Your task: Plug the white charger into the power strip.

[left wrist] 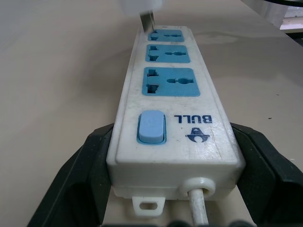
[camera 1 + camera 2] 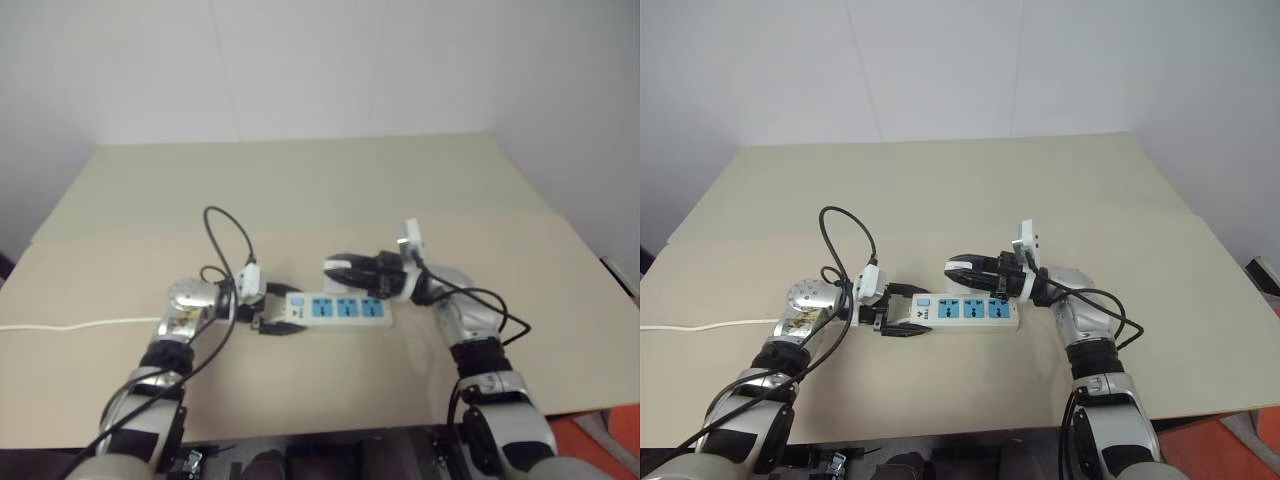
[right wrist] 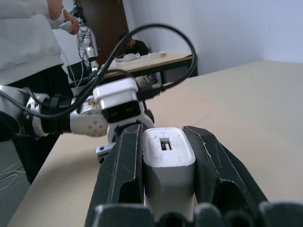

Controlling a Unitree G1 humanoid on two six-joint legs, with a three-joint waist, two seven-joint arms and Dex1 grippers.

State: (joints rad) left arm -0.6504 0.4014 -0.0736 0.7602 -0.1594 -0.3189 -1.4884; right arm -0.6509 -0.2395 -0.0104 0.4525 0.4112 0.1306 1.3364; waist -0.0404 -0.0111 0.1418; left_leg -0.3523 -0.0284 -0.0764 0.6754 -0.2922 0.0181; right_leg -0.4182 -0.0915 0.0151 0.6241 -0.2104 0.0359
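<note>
Head views: strip (image 2: 965, 312) lies flat on the table (image 2: 940, 190), long axis running left–right across the robot's front, switch end toward the left arm. Left gripper (image 2: 902, 312) is clamped on that switch end, one finger on each long side. Right gripper (image 2: 962, 268) hangs just above and behind the strip's middle, pointing toward the left arm, roughly parallel to the strip. It is clenched on the charger (image 2: 336, 264), seen here as a white sliver between the black fingers.

Left wrist view: fingers (image 1: 78, 172) pinch the strip's sides beside the switch (image 1: 151, 126); the cord (image 1: 199, 208) exits at this end. Three blue sockets run away along the axis. A metal prong (image 1: 147, 21) hangs over the far socket's edge, not inserted.

Right wrist view: charger sits upright between the fingers (image 3: 120, 175), back face toward the camera. A person (image 3: 28, 38) stands beyond the table.

Judgement: right arm carries the insertion; the prongs must be lined up over a socket's slots, then pressed straight down while the left holds the strip still.
</note>
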